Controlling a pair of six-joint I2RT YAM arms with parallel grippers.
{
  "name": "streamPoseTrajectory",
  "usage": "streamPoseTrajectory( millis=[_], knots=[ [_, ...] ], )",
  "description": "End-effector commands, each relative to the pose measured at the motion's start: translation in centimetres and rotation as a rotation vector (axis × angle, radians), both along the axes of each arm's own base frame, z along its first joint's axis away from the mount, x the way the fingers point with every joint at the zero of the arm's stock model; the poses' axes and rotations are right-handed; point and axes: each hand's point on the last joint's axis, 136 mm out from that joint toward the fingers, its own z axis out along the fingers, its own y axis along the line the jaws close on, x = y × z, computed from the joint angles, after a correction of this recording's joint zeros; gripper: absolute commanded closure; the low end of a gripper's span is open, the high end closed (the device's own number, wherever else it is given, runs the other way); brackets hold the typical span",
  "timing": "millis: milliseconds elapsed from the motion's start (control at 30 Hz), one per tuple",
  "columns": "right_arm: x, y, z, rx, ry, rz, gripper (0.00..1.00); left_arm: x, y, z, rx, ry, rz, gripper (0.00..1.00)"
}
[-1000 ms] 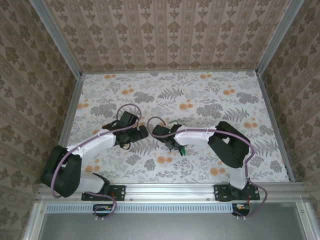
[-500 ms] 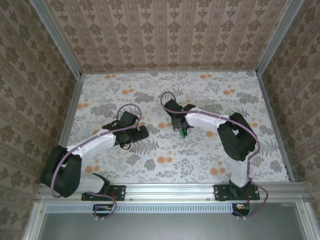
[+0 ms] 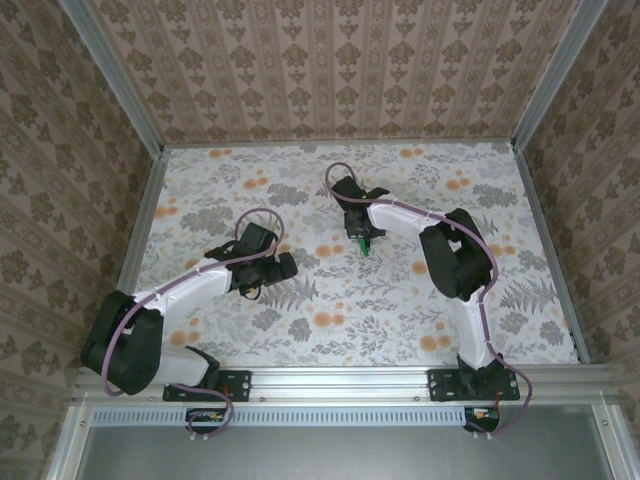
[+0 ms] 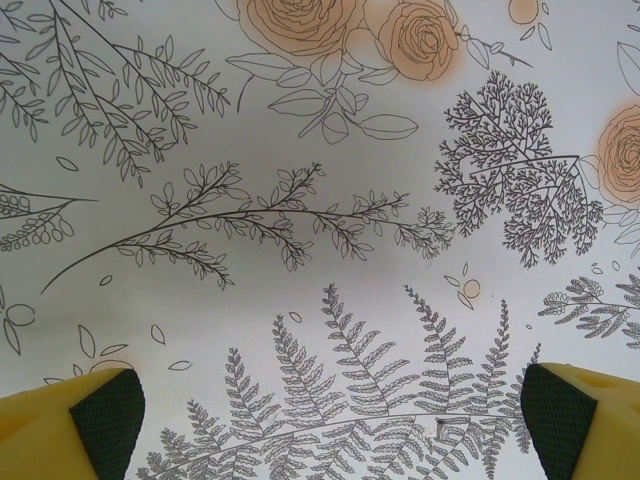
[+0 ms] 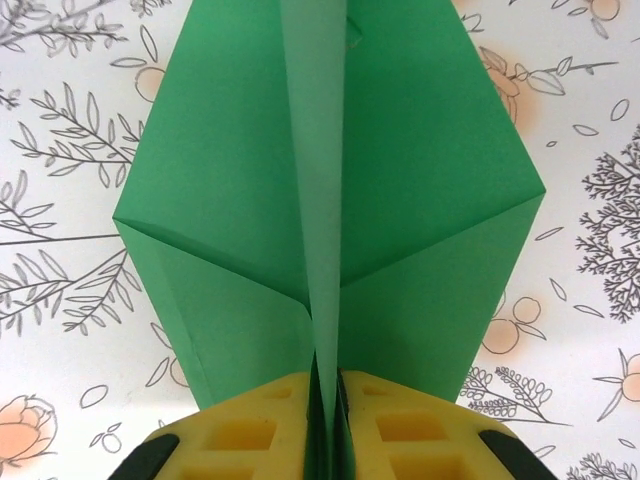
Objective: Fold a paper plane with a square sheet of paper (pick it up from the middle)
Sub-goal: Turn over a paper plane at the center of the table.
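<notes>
The square sheet of paper is folded into a bright green paper plane (image 5: 410,170) with creased wings. Its centre fold stands upright between the yellow fingers (image 5: 250,440) of my right gripper (image 5: 328,400), which is shut on it. From above, that gripper (image 3: 364,240) hovers over the far middle of the table with a bit of green paper plane (image 3: 367,247) showing below it. My left gripper (image 3: 285,268) sits left of centre. In its wrist view the left gripper (image 4: 330,410) is open wide, with bare printed tabletop between the fingers (image 4: 95,420).
The floral-printed table (image 3: 250,180) has patterned walls behind and at both sides, with metal rails (image 3: 145,215) along its edges. The right arm's elbow (image 3: 455,260) rises over the right half. The left arm lies low across the near left.
The right arm has swung from the near middle out to the far middle, carrying the green plane. The left arm has stayed put.
</notes>
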Motion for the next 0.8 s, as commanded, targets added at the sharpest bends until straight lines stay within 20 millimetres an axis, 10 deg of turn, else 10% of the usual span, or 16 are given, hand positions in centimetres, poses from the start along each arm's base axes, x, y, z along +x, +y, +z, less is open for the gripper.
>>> streamPoseTrajectory(
  millis=[0, 367, 767],
  knots=[
    [-0.4, -0.1, -0.9, -0.025, 0.046, 0.014, 0.85, -0.2, 0.1, -0.3, 0.013, 0.015, -0.022, 0.00],
    [-1.2, 0.0, -2.9, -0.019, 0.102, 0.001, 0.85, 0.1, -0.1, -0.1, 0.018, 0.017, -0.027, 0.00],
    [-0.6, -0.9, 12.9, 0.097, -0.211, -0.024, 0.32, 4.4, 2.5, 5.7, 0.159, -0.131, -0.004, 0.00]
  ],
)
